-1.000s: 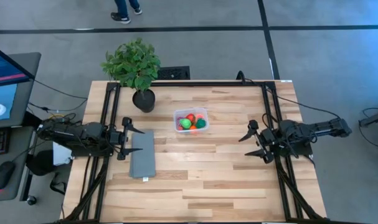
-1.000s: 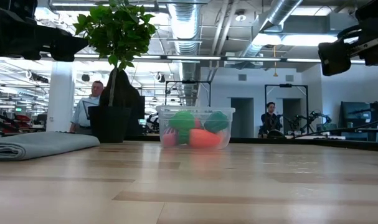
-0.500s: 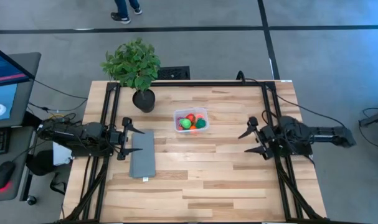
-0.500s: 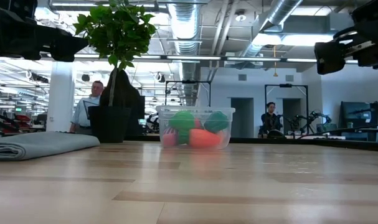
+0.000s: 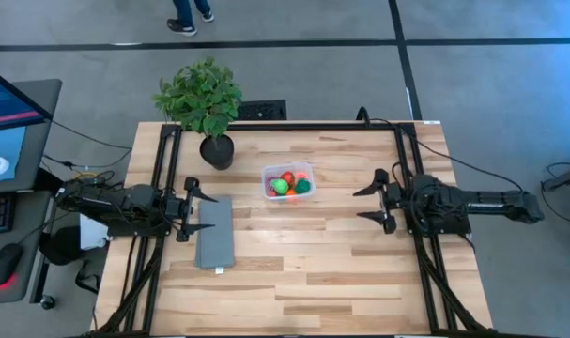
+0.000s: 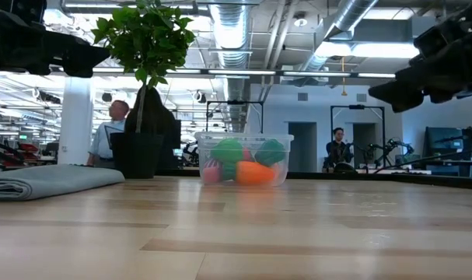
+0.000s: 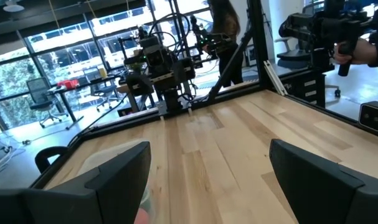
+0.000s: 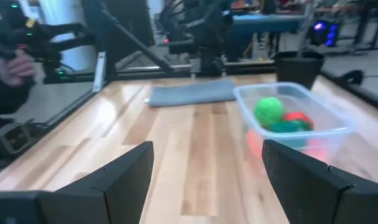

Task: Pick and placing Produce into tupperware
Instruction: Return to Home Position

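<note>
The tupperware (image 5: 287,181), a small clear tub, stands on its base on the wooden table toward the far side, also seen in the low view (image 6: 243,159) and the right wrist view (image 8: 294,121). Several pieces of produce lie in it: green (image 8: 269,111), dark green, red and orange (image 6: 255,173). My right gripper (image 5: 371,204) hovers open at the table's right side, pointing level across the table, well short of the tub. My left gripper (image 5: 188,209) stands open at the left edge, level, above the far end of a folded grey cloth.
A potted leafy plant (image 5: 203,105) stands at the far left of the table. A folded grey cloth (image 5: 215,232) lies at the left, in front of my left gripper. Black frame rails (image 5: 411,178) run along both sides. People show in the room behind the table (image 6: 109,132).
My right gripper has swung toward the table's far edge and a little toward the tub, turning from a slant toward the near side to pointing straight across the table. Its fingers have stayed open. The tub and produce have not moved.
</note>
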Motion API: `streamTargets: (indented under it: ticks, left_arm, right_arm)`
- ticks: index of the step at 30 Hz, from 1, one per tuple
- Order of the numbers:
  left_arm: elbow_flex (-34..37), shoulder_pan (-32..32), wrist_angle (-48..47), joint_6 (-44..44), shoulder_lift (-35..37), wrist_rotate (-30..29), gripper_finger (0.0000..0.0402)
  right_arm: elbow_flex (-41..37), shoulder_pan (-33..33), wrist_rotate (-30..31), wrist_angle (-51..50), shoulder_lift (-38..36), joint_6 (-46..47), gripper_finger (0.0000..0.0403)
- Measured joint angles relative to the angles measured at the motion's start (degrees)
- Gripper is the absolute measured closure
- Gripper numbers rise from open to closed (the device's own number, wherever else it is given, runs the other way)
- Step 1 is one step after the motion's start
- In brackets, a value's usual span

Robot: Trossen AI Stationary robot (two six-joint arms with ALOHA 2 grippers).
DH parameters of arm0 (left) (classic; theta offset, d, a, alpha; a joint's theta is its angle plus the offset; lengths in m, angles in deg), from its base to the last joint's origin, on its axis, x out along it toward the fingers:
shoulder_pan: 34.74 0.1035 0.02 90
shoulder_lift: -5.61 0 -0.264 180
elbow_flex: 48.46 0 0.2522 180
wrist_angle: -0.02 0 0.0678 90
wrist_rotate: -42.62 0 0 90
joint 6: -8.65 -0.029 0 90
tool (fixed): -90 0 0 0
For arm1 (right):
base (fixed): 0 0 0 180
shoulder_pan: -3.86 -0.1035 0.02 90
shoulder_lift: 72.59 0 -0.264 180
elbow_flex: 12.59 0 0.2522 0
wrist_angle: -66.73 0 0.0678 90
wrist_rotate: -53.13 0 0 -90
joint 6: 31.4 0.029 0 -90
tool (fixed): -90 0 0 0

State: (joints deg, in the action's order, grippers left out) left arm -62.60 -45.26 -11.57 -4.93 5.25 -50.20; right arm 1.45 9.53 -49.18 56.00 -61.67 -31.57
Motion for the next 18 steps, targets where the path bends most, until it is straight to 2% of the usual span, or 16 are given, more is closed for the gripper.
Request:
streamTargets:
  ticks: [11, 14, 18]
  left_arm:
    - [0.00, 0.00, -0.32, 0.02, 0.00, 1.61, 0.0081]
    - [0.00, -0.02, -0.41, 0.02, 0.00, 2.11, 0.0081]
    - [0.00, -0.02, -0.41, 0.04, 0.00, 2.11, 0.0081]
  right_arm:
    - [0.00, -0.02, 11.02, -2.23, -1.54, -1.30, 0.0079]
    - [0.00, -0.04, 12.63, -2.30, -1.53, -0.73, 0.0079]
    - [0.00, -0.55, 11.29, -2.06, -1.99, -1.80, 0.0079]
